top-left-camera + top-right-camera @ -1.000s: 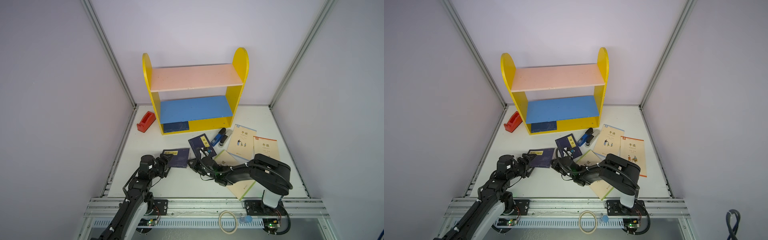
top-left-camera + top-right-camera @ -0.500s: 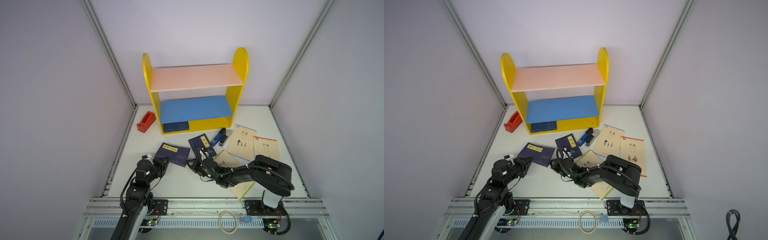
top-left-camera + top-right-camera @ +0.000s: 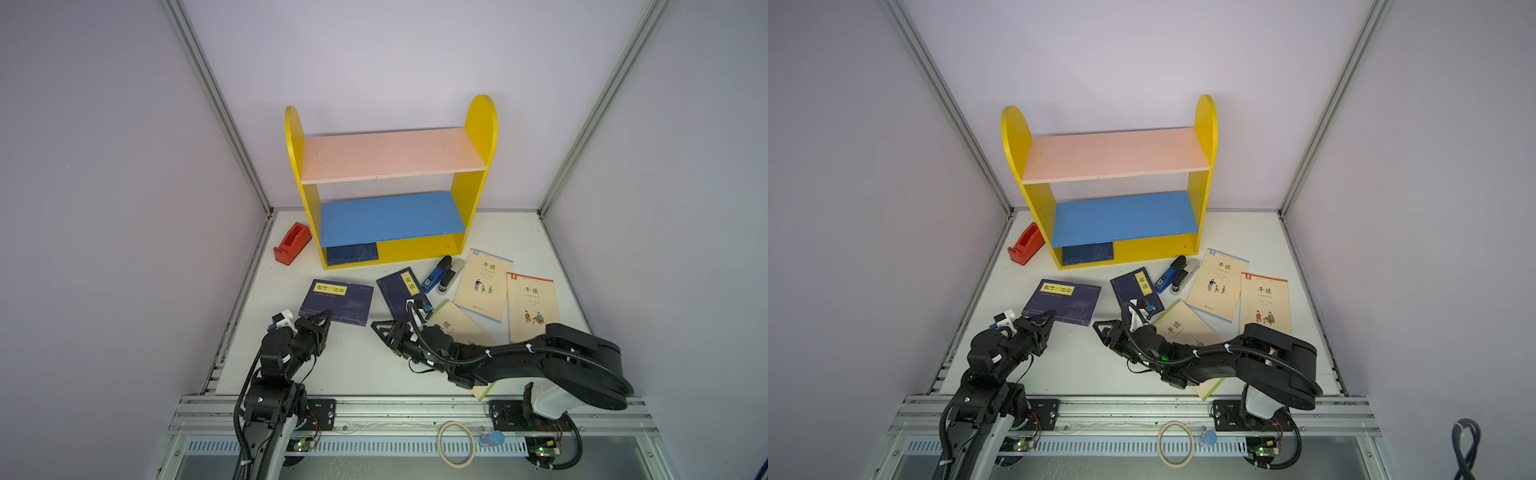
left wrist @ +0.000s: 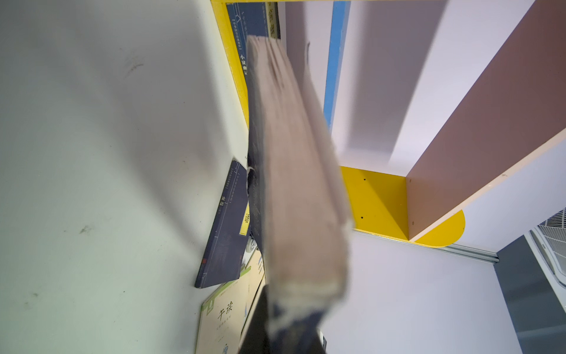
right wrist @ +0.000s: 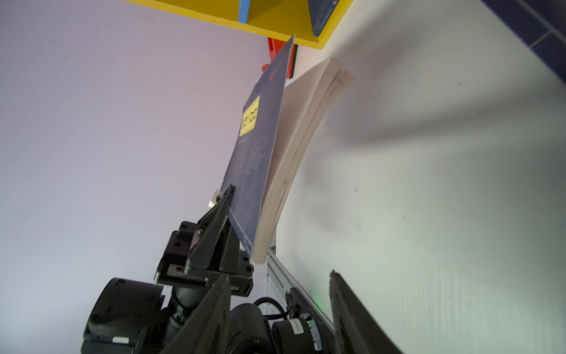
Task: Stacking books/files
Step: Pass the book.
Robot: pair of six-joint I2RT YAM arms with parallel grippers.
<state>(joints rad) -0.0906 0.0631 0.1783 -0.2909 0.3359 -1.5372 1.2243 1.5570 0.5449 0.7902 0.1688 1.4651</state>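
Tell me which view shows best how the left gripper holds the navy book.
The right wrist view: the left gripper pinches the navy book at its edge, seen from the side. Both top views show it small; the left wrist view shows only blurred page edges.

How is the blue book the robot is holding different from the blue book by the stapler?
The held book is pinched at one edge by the left gripper and raised off the table, pages sagging away from its cover; the other book, by the stapler, lies flat and closed. The held book's yellow label is long; the other's is short. Both are dark navy with yellow labels.
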